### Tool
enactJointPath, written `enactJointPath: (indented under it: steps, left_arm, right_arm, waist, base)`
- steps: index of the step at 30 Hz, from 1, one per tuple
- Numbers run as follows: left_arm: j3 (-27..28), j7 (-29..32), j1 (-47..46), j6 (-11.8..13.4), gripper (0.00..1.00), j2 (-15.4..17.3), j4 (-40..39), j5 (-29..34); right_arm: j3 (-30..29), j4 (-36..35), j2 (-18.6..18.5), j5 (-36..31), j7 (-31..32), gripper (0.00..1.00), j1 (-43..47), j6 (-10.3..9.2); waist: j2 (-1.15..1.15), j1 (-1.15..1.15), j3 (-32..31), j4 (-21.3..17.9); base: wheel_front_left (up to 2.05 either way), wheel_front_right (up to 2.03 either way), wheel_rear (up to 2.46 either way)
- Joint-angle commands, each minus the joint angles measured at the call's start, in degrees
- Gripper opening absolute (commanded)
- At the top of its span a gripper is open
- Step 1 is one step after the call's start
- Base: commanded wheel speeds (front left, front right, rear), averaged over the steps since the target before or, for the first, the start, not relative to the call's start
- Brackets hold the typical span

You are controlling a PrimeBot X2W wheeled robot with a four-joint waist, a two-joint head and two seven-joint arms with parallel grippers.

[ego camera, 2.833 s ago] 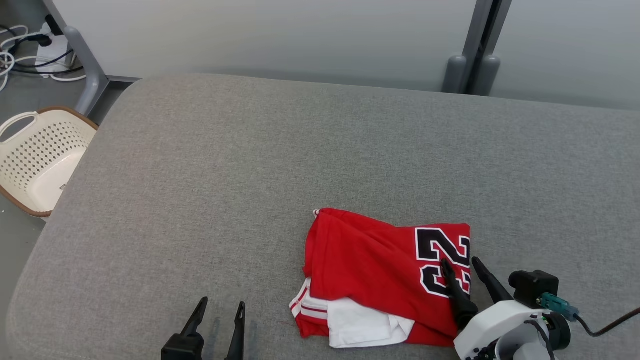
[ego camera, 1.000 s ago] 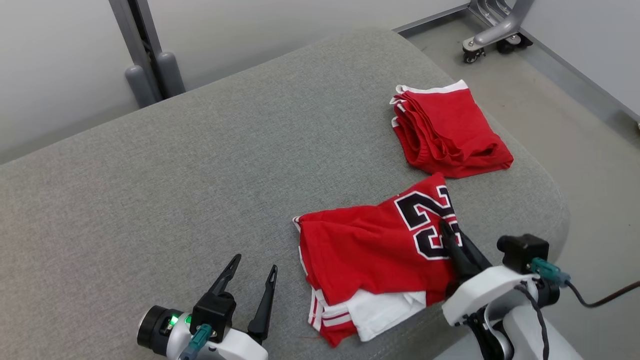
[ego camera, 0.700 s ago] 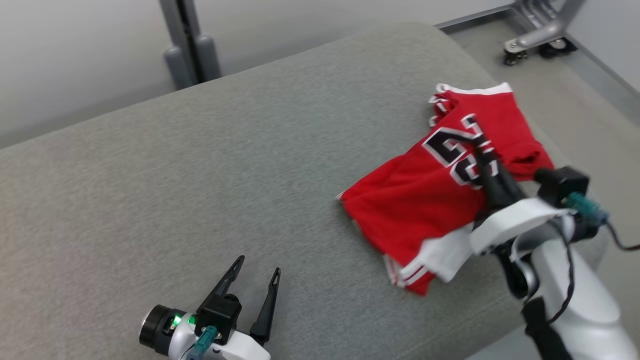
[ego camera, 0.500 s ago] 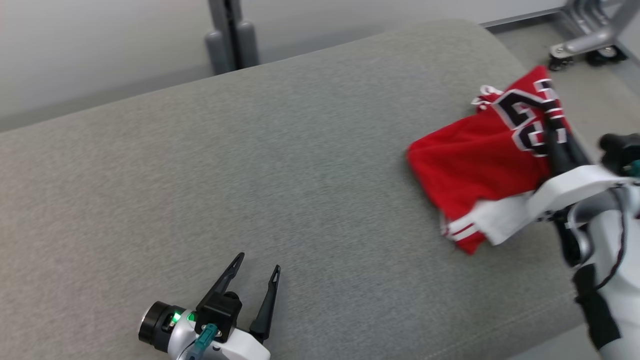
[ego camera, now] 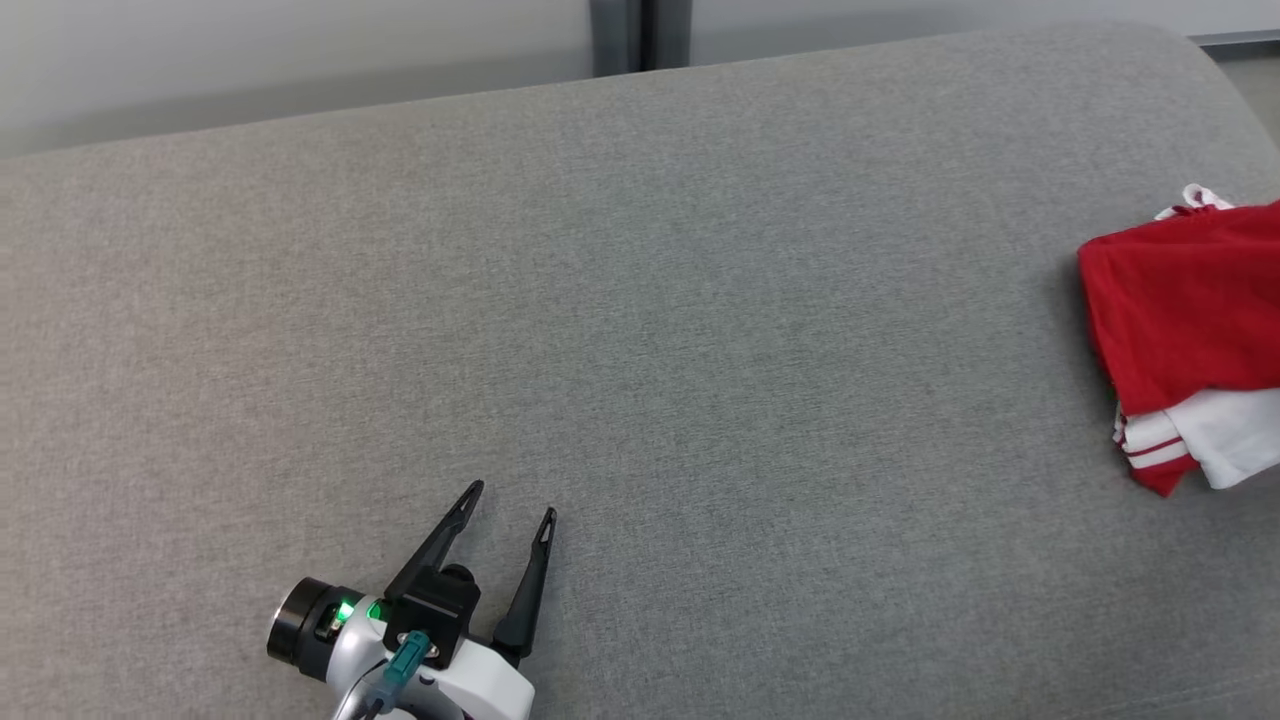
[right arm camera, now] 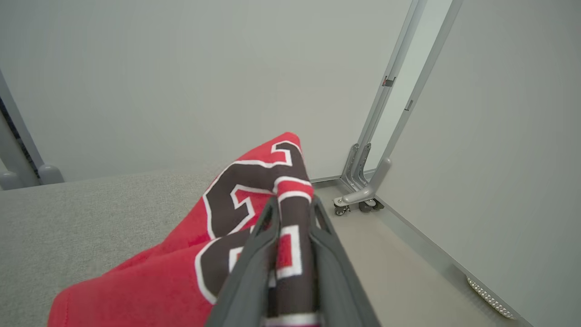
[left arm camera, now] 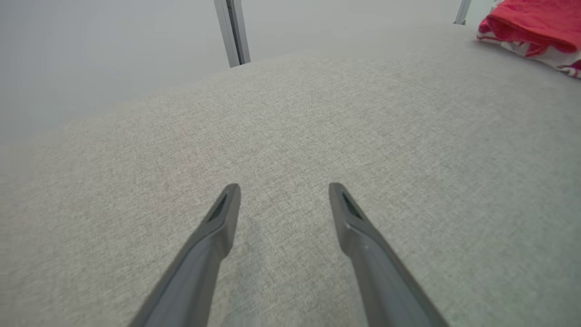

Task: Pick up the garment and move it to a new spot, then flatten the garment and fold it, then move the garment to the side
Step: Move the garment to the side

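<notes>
The garment (ego camera: 1185,300) is a folded red jersey with white trim, lying at the far right end of the grey cushioned table and cut off by the head view's right edge. In the right wrist view its black, white-edged number (right arm camera: 245,195) faces me, and my right gripper (right arm camera: 292,202) is shut on a raised fold of it. The garment (left arm camera: 529,18) is also in the top right corner of the left wrist view. My left gripper (ego camera: 511,501) rests low over the table near the front edge, open with nothing between its fingers (left arm camera: 213,227).
The grey table top (ego camera: 640,300) stretches wide between the two grippers. A dark post (ego camera: 640,30) stands behind the table against a pale wall. Past the table's right end are bare floor and a wheeled metal frame leg (right arm camera: 363,195).
The head camera has swung. My right gripper has carried the garment from the front of the table to its far right end, onto another folded red garment. The left gripper stays open.
</notes>
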Motion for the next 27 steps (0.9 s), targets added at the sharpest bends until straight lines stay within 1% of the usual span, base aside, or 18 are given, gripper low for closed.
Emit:
enactJointPath:
  steps: [1, 3, 6, 7, 9, 13, 14, 19, 20, 27]
  left_arm:
    - [0.0, -0.2, -1.3, 0.3, 1.0, 0.4, -0.2, 0.4]
    - [0.2, -0.2, -1.5, 0.6, 1.0, 0.5, -0.4, 0.3]
    - [0.3, -0.2, -1.3, 0.9, 1.0, 0.6, -0.6, 0.1]
    - [0.5, -0.2, -1.4, 1.1, 1.0, 0.6, -0.8, -0.1]
    - [0.8, -0.2, -1.3, 1.4, 1.0, 0.5, -1.0, -0.4]
    - [1.7, -0.2, -0.6, 2.0, 1.0, 0.3, -1.2, -0.9]
    - [1.7, -0.2, -0.6, 2.0, 1.0, 0.3, -1.2, -0.9]
    - [3.1, -0.2, 0.7, 2.8, 1.0, 0.1, -1.2, -1.7]
    - [3.8, -0.2, 1.2, 3.1, 1.0, 0.0, -1.3, -1.9]
    - [5.6, -0.2, 3.0, 3.6, 1.0, -0.3, -0.8, -2.5]
  right_arm:
    - [-3.6, 0.2, -0.9, -3.2, 0.0, 1.0, -0.8, -0.02]
    - [-7.5, -0.7, -0.6, -6.4, 0.0, 1.0, -0.8, -0.02]
    - [-12.2, -3.3, 1.3, -10.7, 0.0, 1.0, -0.7, -0.01]
    - [-13.1, -4.6, 2.1, -11.6, 0.0, 1.0, -0.7, -0.02]
    - [-12.7, -6.9, 3.7, -12.4, 0.0, 1.0, -0.4, -0.02]
    - [-7.9, -11.7, 8.3, -9.8, 0.0, 1.0, 1.6, -0.01]
    - [-7.9, -11.7, 8.3, -9.8, 0.0, 1.0, 1.6, -0.01]
    - [0.9, -18.1, 12.6, -2.9, 0.0, 1.0, 7.3, -0.02]
    - [3.5, -20.0, 13.4, -0.2, 0.0, 1.0, 9.8, -0.02]
    - [11.6, -23.1, 15.4, 5.7, 0.0, 1.0, 19.1, -0.02]
  waist:
    - [0.0, 0.0, 1.2, 1.6]
    - [0.0, 0.0, 1.5, 2.0]
    - [0.0, 0.0, 1.6, 2.3]
    - [0.0, 0.0, 1.5, 2.4]
    - [0.0, 0.0, 1.2, 2.5]
    - [0.0, 0.0, 0.0, 2.5]
    - [0.0, 0.0, 0.0, 2.5]
    - [0.0, 0.0, -2.2, 2.8]
    - [0.0, 0.0, -3.0, 3.1]
    - [0.0, 0.0, -6.2, 4.8]
  base:
    - [0.0, 0.0, 0.0]
    - [0.0, 0.0, 0.0]
    - [0.0, 0.0, 0.0]
    - [0.0, 0.0, 0.0]
    - [0.0, 0.0, 0.0]
    - [0.0, 0.0, 0.0]
    - [0.0, 0.0, 0.0]
    - [0.0, 0.0, 0.0]
    - [0.0, 0.0, 0.0]
    - [0.0, 0.0, 0.0]
